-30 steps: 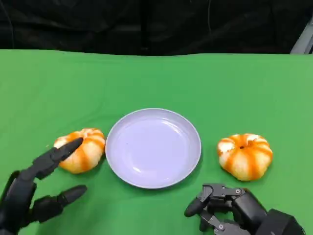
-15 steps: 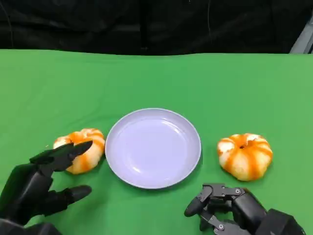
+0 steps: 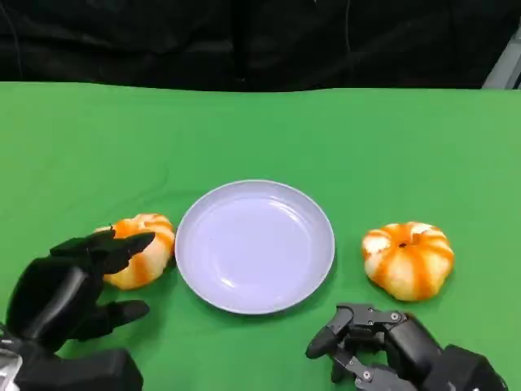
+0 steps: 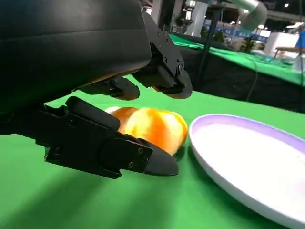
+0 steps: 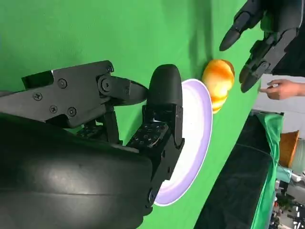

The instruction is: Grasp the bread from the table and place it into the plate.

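Near the table's front left corner, your left hand (image 3: pixel 69 285) is reaching, fingers apart, around the bread (image 3: pixel 137 248); next you'll need to close on it beside the plate (image 3: pixel 255 244).

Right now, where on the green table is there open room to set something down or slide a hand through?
The broad strip of green table behind the plate is bare, up to the dark backdrop. The plate itself holds nothing. It is crowded near the front: the left hand hangs at the left bread, and the right hand sits just in front of the right bread.
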`<state>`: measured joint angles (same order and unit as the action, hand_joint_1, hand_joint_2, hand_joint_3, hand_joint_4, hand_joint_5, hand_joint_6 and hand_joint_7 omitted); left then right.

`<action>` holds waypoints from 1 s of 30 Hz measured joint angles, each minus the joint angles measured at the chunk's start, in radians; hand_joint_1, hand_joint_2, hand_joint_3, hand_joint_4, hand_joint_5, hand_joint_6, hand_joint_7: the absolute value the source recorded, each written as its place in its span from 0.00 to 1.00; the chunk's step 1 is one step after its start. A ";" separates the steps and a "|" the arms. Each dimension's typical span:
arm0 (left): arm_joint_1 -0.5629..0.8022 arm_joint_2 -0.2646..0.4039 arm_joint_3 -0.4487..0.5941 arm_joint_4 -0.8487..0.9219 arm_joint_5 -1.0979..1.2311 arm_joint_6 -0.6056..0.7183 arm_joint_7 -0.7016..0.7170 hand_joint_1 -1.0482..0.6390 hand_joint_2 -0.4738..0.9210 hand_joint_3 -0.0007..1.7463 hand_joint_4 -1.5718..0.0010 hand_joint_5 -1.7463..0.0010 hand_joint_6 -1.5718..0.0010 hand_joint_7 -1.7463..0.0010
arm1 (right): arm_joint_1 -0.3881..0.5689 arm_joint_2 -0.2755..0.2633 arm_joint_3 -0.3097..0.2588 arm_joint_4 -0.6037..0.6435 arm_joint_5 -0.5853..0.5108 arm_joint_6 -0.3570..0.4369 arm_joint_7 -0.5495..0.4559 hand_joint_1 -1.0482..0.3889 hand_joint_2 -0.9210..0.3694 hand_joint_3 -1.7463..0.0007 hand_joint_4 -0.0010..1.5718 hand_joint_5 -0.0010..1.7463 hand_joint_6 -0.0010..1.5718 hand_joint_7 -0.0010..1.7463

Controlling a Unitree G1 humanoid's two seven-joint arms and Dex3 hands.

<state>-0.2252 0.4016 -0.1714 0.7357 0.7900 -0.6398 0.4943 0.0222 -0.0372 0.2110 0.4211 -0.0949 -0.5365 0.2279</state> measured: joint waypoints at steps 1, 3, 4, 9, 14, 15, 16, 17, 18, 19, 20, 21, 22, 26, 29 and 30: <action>-0.012 0.000 -0.010 0.013 -0.003 0.007 0.000 0.25 1.00 0.07 0.71 1.00 0.66 1.00 | 0.000 0.000 0.000 0.000 0.000 0.000 0.000 0.67 0.00 0.73 0.43 0.87 0.51 0.58; -0.035 0.000 -0.025 0.041 -0.009 0.022 0.000 0.25 1.00 0.07 0.71 1.00 0.67 1.00 | 0.000 0.000 0.000 -0.001 0.000 0.001 0.000 0.67 0.00 0.73 0.43 0.87 0.51 0.58; -0.046 0.000 -0.030 0.054 -0.012 0.027 0.000 0.25 1.00 0.07 0.71 1.00 0.67 1.00 | 0.001 0.000 0.000 -0.002 0.000 0.002 0.000 0.67 0.00 0.73 0.43 0.87 0.51 0.58; -0.067 0.001 -0.060 0.077 -0.022 0.032 0.006 0.25 1.00 0.07 0.71 1.00 0.67 1.00 | 0.001 0.000 0.001 -0.006 0.000 0.014 0.000 0.67 0.00 0.73 0.43 0.87 0.51 0.58; -0.067 0.004 -0.070 0.082 -0.038 0.037 0.008 0.25 1.00 0.07 0.71 1.00 0.67 1.00 | 0.001 0.000 0.001 -0.008 0.000 0.015 0.000 0.67 0.00 0.73 0.44 0.86 0.51 0.58; -0.067 0.005 -0.072 0.082 -0.040 0.037 0.009 0.25 1.00 0.07 0.71 1.00 0.67 1.00 | 0.001 0.000 0.001 -0.009 0.000 0.016 0.000 0.67 0.00 0.73 0.44 0.86 0.51 0.58; -0.067 0.007 -0.076 0.083 -0.041 0.038 0.009 0.25 1.00 0.07 0.71 1.00 0.67 1.00 | 0.001 0.000 0.001 -0.009 0.000 0.016 0.000 0.67 0.00 0.73 0.44 0.86 0.51 0.58; -0.067 0.007 -0.079 0.083 -0.042 0.038 0.009 0.25 1.00 0.07 0.71 1.00 0.68 1.00 | 0.001 0.000 0.001 -0.009 0.000 0.016 0.000 0.67 0.00 0.73 0.44 0.86 0.51 0.58; -0.067 0.007 -0.082 0.083 -0.044 0.038 0.009 0.24 1.00 0.08 0.71 1.00 0.70 1.00 | 0.001 0.000 0.001 -0.009 0.000 0.016 0.000 0.66 0.00 0.73 0.43 0.87 0.51 0.58; -0.079 0.005 -0.090 0.101 -0.045 0.044 0.008 0.24 1.00 0.08 0.71 1.00 0.71 1.00 | 0.002 0.000 0.000 -0.008 0.000 0.015 -0.001 0.66 0.00 0.73 0.43 0.87 0.51 0.58; -0.103 -0.002 -0.100 0.134 -0.045 0.062 0.005 0.24 1.00 0.08 0.70 1.00 0.72 1.00 | 0.001 0.000 0.000 -0.006 0.000 0.013 -0.001 0.66 0.00 0.73 0.43 0.87 0.51 0.58; -0.129 -0.008 -0.107 0.171 -0.046 0.090 -0.005 0.24 1.00 0.08 0.70 1.00 0.72 1.00 | 0.000 0.001 0.001 -0.002 0.000 0.011 -0.001 0.66 0.00 0.73 0.43 0.87 0.51 0.58; -0.152 -0.011 -0.113 0.198 -0.047 0.106 -0.012 0.24 1.00 0.08 0.70 1.00 0.72 1.00 | 0.000 0.001 0.001 0.001 0.000 0.009 -0.001 0.66 0.00 0.73 0.43 0.87 0.51 0.58; -0.209 -0.024 -0.143 0.256 -0.052 0.124 -0.013 0.24 1.00 0.08 0.71 1.00 0.74 1.00 | -0.002 0.001 0.000 0.013 0.000 0.001 -0.002 0.65 0.00 0.73 0.43 0.87 0.51 0.58; -0.244 -0.040 -0.169 0.298 -0.051 0.143 -0.012 0.23 1.00 0.08 0.71 1.00 0.74 1.00 | -0.004 0.001 0.000 0.025 0.000 -0.003 -0.003 0.65 0.00 0.73 0.43 0.87 0.51 0.58; -0.250 -0.042 -0.174 0.306 -0.051 0.145 -0.012 0.23 1.00 0.08 0.71 1.00 0.74 1.00 | -0.005 0.001 0.000 0.026 0.000 -0.003 -0.003 0.65 0.00 0.73 0.43 0.87 0.51 0.58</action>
<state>-0.4755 0.3598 -0.3459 1.0419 0.7386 -0.4952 0.4822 0.0176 -0.0363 0.2113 0.4471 -0.0948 -0.5398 0.2252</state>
